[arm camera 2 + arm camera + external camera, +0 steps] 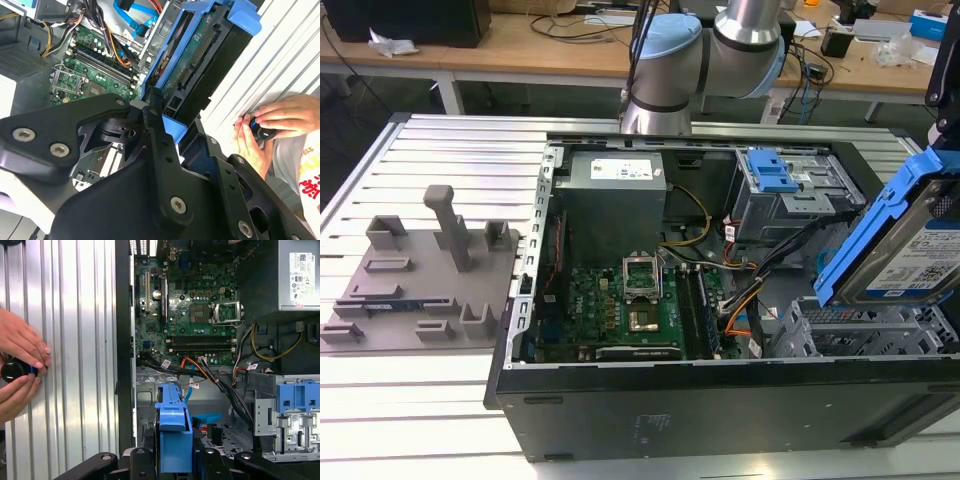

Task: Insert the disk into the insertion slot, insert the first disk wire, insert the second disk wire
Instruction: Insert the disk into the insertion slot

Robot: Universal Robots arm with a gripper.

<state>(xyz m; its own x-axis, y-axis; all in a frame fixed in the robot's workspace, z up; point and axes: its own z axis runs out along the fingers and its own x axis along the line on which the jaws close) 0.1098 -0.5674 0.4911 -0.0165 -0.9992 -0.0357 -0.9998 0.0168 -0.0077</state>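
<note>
— Where do we find the disk?
— We record the disk (905,250) aloft and tilted, over the insertion slot (850,335) at the exterior view's right, not seated in it.
— And the gripper?
— In the first wrist view the gripper (174,460) pinches the disk from both sides. We also note a person's hands (22,342) around a black knob (14,370), beside the computer case (670,410).

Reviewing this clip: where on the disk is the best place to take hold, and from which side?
Grip the blue frame at one short end, pinching across the thin body, from the end away from the grey cage. The disk hangs tilted above it, so this likely leaves the long edges and leading end free to slide in. The tool holds it so.
</note>
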